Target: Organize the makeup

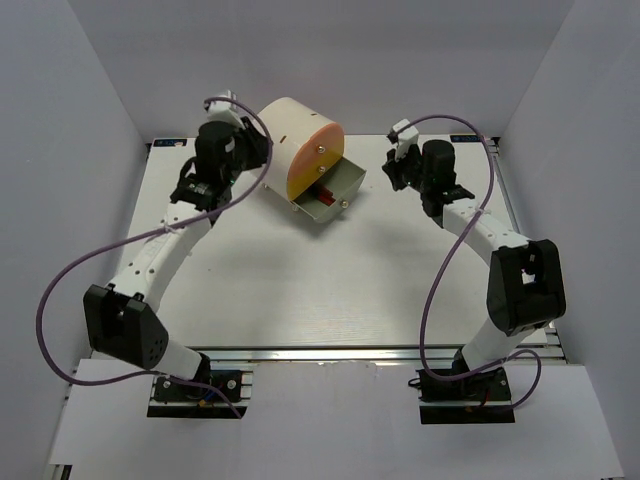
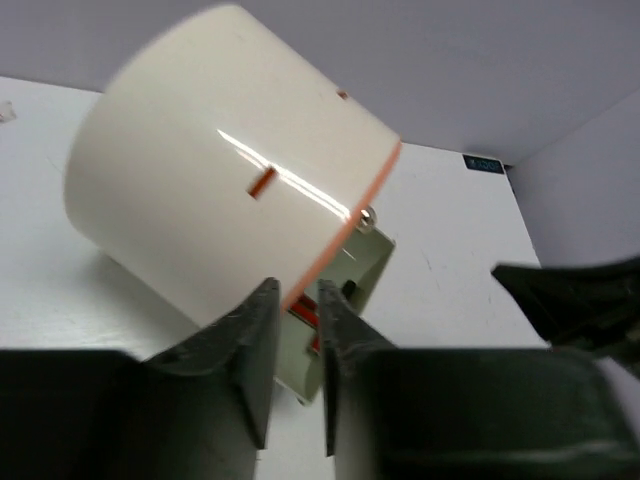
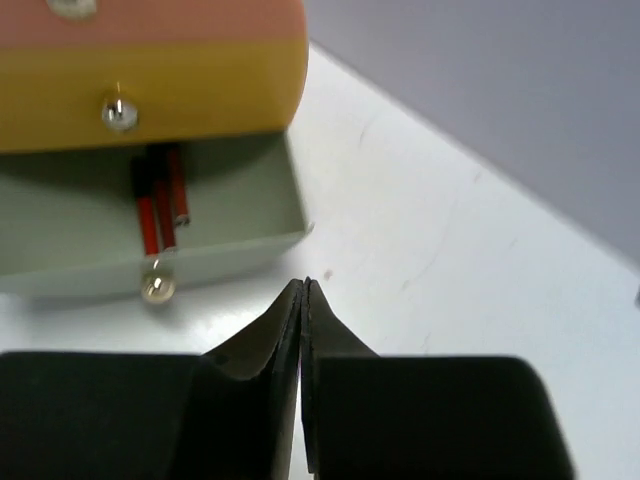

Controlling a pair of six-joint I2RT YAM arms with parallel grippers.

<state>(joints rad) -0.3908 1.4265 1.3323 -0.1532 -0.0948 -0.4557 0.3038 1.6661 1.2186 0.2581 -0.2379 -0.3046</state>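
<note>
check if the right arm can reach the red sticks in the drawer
Probably yes: the drawer holding the red sticks is open, nothing between it and the right gripper, which is shut.

Overhead camera; both wrist cameras near drawer [image 3: 220, 250]

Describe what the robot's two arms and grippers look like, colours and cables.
Both the left arm and the right arm have white links joined by chunky black joint housings. A purple cable loops loosely along each. The left gripper and right gripper are black, with dark, matte, tapered fingers. No markings or sleeves show.
</note>
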